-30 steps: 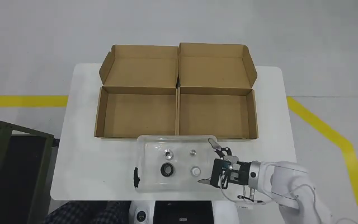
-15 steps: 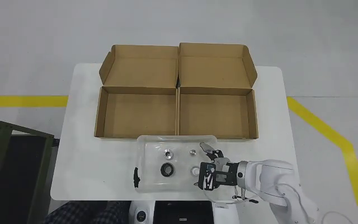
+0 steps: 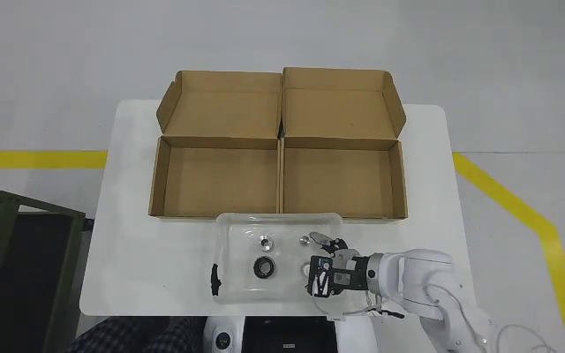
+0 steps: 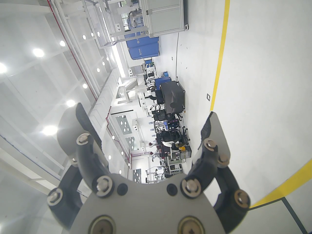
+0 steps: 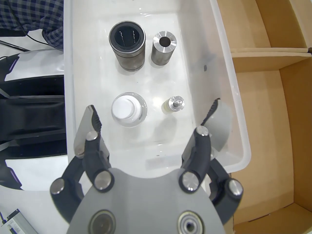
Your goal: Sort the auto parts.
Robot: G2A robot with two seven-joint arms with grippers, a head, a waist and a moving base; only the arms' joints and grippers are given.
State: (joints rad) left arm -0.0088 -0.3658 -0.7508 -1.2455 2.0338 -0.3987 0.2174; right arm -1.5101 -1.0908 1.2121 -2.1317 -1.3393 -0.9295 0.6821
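Right hand spread wide, empty, over the three o'clock end of the clear bin; left hand likewise gapes empty

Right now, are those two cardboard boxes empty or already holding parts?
Empty. The left box and right box show bare cardboard floors, with nothing lying in either.

a: what sits around the white bench?
b: grey floor with a yellow line running off the left and right edges, plus a dark green crate at lower left.
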